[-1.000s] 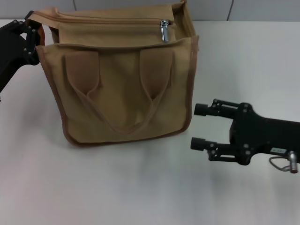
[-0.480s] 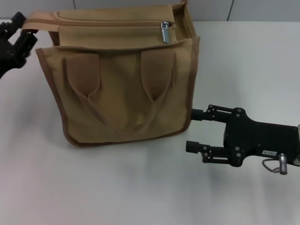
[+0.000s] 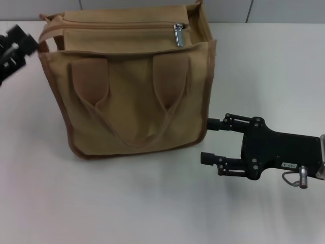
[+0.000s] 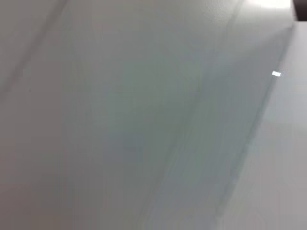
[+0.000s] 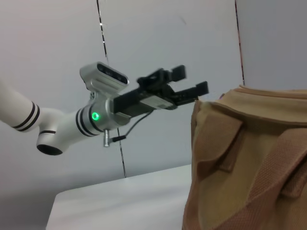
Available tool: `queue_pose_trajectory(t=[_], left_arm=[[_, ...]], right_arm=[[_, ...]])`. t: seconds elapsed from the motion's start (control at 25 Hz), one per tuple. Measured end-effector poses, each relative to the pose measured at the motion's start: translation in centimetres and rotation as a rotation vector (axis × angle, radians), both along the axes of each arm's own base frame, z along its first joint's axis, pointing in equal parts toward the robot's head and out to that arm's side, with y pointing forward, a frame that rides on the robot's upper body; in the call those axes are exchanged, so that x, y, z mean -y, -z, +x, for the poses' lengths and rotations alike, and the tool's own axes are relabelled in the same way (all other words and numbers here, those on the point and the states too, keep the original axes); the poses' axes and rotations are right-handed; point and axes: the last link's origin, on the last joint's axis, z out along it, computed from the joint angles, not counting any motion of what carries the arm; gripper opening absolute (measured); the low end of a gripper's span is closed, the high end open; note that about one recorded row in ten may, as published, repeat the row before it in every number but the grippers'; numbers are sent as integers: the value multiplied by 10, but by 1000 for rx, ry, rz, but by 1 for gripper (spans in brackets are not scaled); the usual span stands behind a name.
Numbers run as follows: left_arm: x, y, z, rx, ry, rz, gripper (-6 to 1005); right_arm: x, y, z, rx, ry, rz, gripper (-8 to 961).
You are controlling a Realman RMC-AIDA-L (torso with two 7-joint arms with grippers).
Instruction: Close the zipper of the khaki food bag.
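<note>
- While you read the head view from the near edge of the bench [image 3: 127, 203] outward, you meet the right gripper [image 3: 209, 141] first, toward the near right corner; its two fingers lie spread apart with nothing between them, tips just beside the bag's lower right corner, and you cannot tell whether the upper tip touches the trim.
- Behind that, you have the khaki food bag [image 3: 134, 96] standing upright left of centre on the bench, its two looped handles [image 3: 129, 107] hanging flat on the front panel.
- Across the bag's top you can follow the zipper [image 3: 122, 25]; its silver pull tab [image 3: 178, 34] sits near the right end, and whether the teeth are joined is hard to make out.
- At the far left edge you see only part of the left gripper [image 3: 15, 48], cut off by the frame and just beside the bag's upper left corner; the right wrist view shows its fingers [image 5: 196, 88] near the bag's top edge, but you cannot tell whether they stand apart or together.
- Your left wrist view gives only a blurred grey surface.
</note>
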Motion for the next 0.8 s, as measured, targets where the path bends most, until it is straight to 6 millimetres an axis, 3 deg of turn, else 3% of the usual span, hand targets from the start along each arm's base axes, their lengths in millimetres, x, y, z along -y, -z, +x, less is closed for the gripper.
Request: queue_pose_trajectory(t=[0.2,0.56,0.8], left_arm=[[15,18,12,-103,165,-187,834],[35,73,17,-364,390,-399,831],[36,89,13,-438,401,-397,830]], right_arm=[[3,3,1,3,-9,-3,748],[4,12,-4,43,-54,-53,748],[7,18,-4,60,-65,-85,747]])
